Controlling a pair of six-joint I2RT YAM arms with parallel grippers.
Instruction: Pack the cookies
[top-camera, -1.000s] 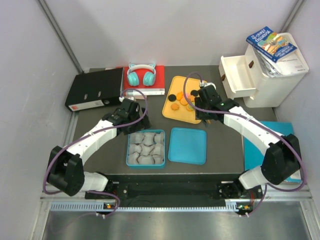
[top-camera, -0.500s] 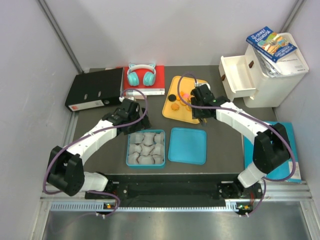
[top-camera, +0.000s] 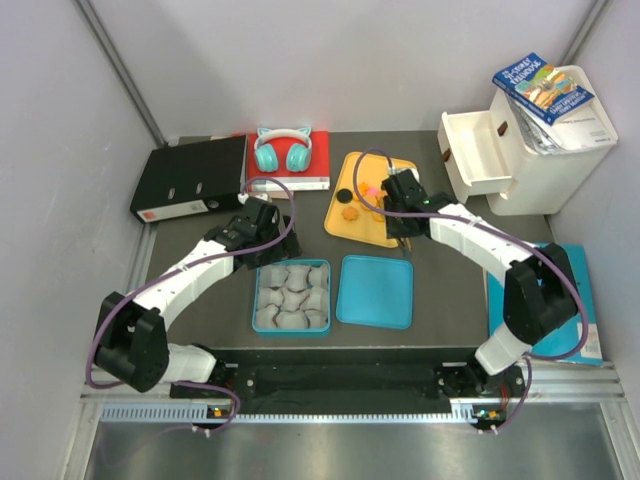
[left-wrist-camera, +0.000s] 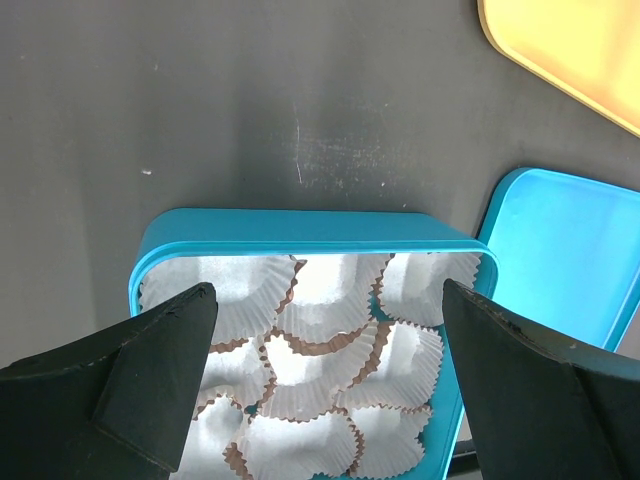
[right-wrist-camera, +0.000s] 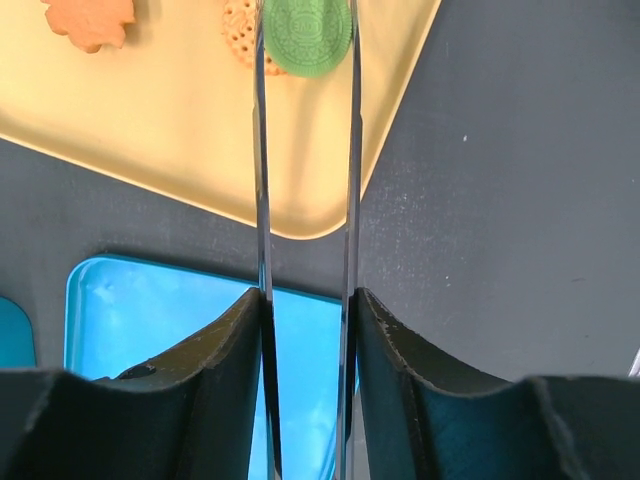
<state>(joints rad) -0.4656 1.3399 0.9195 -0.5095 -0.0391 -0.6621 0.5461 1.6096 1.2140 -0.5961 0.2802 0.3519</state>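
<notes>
The right gripper (right-wrist-camera: 305, 70), fitted with two long thin clear blades, is nearly closed. The blades press against the two edges of one round green embossed cookie (right-wrist-camera: 307, 35) over the flat yellow plastic tray (right-wrist-camera: 200, 150). Whether the cookie is lifted off the tray I cannot tell.

Beside it the wrist view shows two more cookies: one tan lattice disc (right-wrist-camera: 240, 35) and one orange leaf-edged piece (right-wrist-camera: 90, 20). From above, the tray also carries one black disc (top-camera: 343, 196) and one pink disc (top-camera: 370, 190).

The left gripper (left-wrist-camera: 325, 300) hangs wide open and empty over the one teal rectangular tin (left-wrist-camera: 300, 222). The tin holds white pleated paper cups (left-wrist-camera: 320, 340), probably nine. One teal lid (top-camera: 375, 291) lies just beside the tin.
</notes>
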